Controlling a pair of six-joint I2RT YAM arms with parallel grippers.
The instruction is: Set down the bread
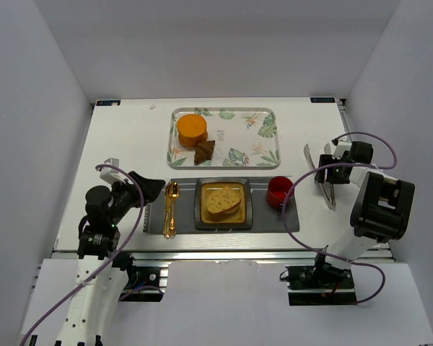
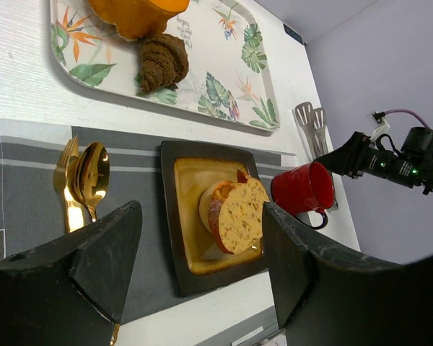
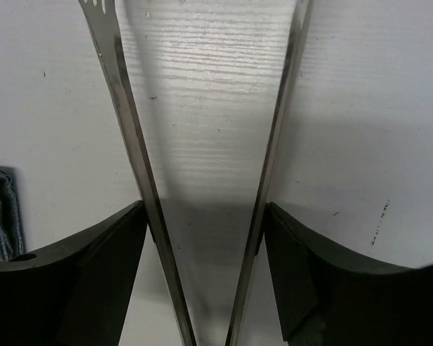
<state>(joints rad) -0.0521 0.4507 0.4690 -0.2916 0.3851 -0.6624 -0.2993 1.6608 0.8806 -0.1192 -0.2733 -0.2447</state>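
Observation:
The bread (image 1: 222, 201), a tan speckled slice with a brown crust, lies on the square dark-rimmed plate (image 1: 201, 217), propped on a pale piece beneath it. In the left wrist view the bread (image 2: 239, 215) leans tilted on the plate (image 2: 169, 216). My left gripper (image 1: 155, 189) is open and empty, left of the plate beside the cutlery (image 2: 200, 209). My right gripper (image 1: 325, 176) is far right of the plate, its fingers (image 3: 101, 267) pressed against both arms of metal tongs (image 3: 130, 130), whose tips are spread over the bare table (image 1: 308, 153).
A floral tray (image 1: 263, 137) at the back holds an orange round piece (image 1: 191, 130) and a dark brown chunk (image 1: 205, 151). A red mug (image 1: 279, 192) stands right of the plate. A gold fork and spoon (image 1: 171, 205) lie left of it on the grey placemat (image 1: 270, 220).

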